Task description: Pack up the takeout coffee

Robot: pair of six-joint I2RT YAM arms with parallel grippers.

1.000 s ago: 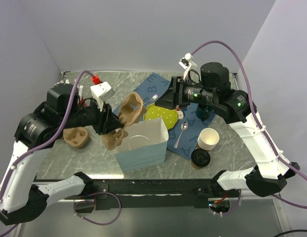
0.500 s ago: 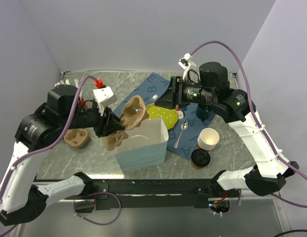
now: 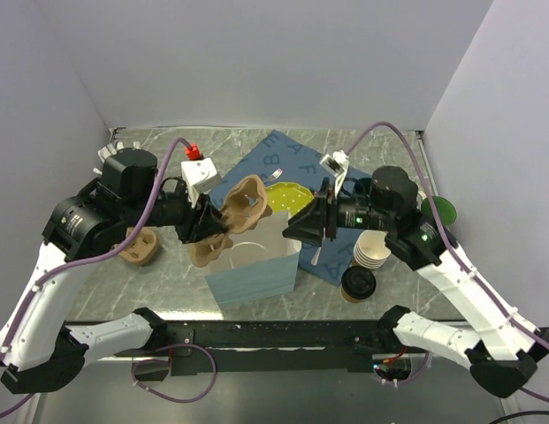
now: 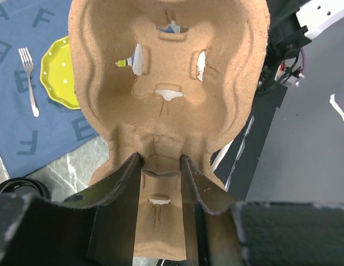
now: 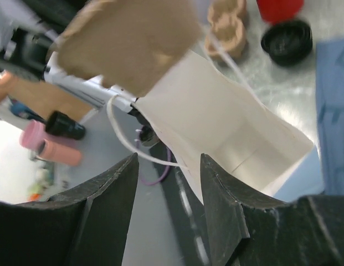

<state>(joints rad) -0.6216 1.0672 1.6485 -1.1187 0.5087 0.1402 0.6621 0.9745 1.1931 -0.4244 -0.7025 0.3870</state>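
Left wrist view: the left gripper (image 4: 160, 180) has its two dark fingers (image 4: 119, 208) pinched on the narrow middle of a brown pulp cup carrier (image 4: 166, 72), with a narrow strip of the moulded fibre caught between them and the carrier's open pockets facing the camera. In the top external view that carrier hangs tilted in the air above the far left corner of a paper bag (image 3: 252, 276), which is pale blue outside and white inside and stands upright and open on the table (image 3: 150, 296). The right gripper (image 5: 169, 185) hovers at the bag's right rim with its jaws spread and nothing clamped between them. From its wrist camera, the bag's white interior shows above and to the right of the gap between the fingers (image 5: 108, 213), and a thin white handle cord (image 5: 124, 141) loops across just beyond the tips. I cannot tell whether the cord touches them. The takeout coffee (image 3: 358, 283), a brown cup under a black lid, stands upright on the table to the right of the bag, toward the near edge. It is outside the bag and apart from both grippers, just near of a stack of lidless paper cups (image 3: 373, 249). Both cups sit by the near right corner of a blue lettered placemat (image 3: 283, 150). A yellow plate (image 3: 287, 196) lies on the mat behind the bag, with a fork (image 4: 29, 77) beside it. A second pulp carrier (image 3: 137, 246) rests on the table at the left, well apart from the bag.
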